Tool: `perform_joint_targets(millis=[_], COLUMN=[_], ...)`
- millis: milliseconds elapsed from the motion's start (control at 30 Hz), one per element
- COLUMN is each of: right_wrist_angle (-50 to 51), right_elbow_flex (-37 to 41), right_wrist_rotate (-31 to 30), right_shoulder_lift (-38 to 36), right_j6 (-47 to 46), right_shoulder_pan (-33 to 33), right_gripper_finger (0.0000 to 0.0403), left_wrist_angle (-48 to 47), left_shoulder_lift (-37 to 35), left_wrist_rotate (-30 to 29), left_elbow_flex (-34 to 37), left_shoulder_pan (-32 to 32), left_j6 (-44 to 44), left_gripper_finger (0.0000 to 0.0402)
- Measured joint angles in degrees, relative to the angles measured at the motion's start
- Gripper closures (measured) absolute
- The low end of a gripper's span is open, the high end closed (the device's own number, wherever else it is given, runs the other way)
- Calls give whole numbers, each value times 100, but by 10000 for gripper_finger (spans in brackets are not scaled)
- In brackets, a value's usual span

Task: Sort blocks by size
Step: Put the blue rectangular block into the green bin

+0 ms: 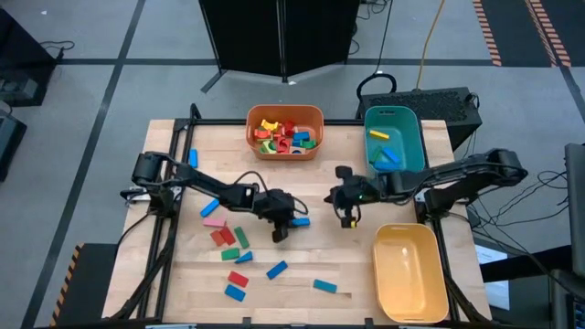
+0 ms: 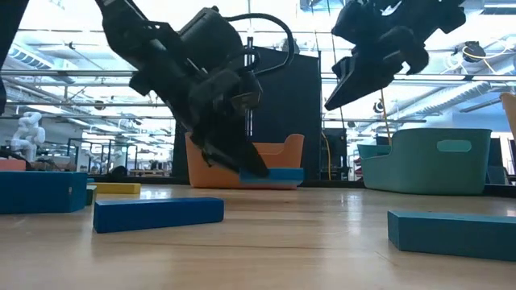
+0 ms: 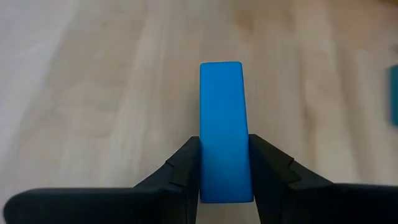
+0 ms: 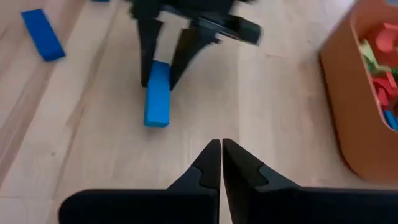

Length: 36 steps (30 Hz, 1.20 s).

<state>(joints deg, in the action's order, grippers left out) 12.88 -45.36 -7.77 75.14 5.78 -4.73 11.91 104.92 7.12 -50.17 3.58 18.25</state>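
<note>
One blue block [image 3: 224, 130] between left fingers [image 3: 180, 177].

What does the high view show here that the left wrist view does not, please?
Only the high view shows the three bins, orange, teal and yellow, the loose blocks on the table, and the right hand, shut and empty. Only the left wrist view shows the fingers pressed against the block's long sides. Both show the left hand shut on a blue block.
</note>
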Motion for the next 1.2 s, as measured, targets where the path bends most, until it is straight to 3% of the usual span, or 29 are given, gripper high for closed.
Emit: perform_joint_targets(millis=[133, 367, 567, 733, 867, 1000, 1200], right_wrist_angle=[-323, -634, -1067, -1615, -1857, -1887, -1819], right_elbow_flex=[2, 2, 0, 0, 0, -2, -2], right_wrist_rotate=[-347, -580, -624, -1409, -1478, -1454, -1433], right_shoulder_lift=[199, 443, 894, 1289, 1315, 1313, 1313], right_j6=[376, 1133, 1404, 1999, 2144, 2037, 1888], right_shoulder_pan=[-403, -871, -890, -883, -881, -883, -883], right_gripper_finger=[403, 377, 297, 211, 166, 168, 237], left_wrist_angle=[344, 785, 1145, 1428, 1536, 1716, 2041], left_shoulder_lift=[0, 0, 0, -2, 0, -1, -2], left_wrist_rotate=[757, 1499, 1791, 2090, 2181, 2313, 2447], left_elbow_flex=[2, 2, 2, 0, 0, 0, 0], left_shoulder_pan=[-306, -779, -1011, -1032, -1032, -1032, -1032], left_j6=[98, 399, 626, 707, 843, 869, 1013], left_gripper_finger=[300, 299, 299, 299, 299, 299, 298])
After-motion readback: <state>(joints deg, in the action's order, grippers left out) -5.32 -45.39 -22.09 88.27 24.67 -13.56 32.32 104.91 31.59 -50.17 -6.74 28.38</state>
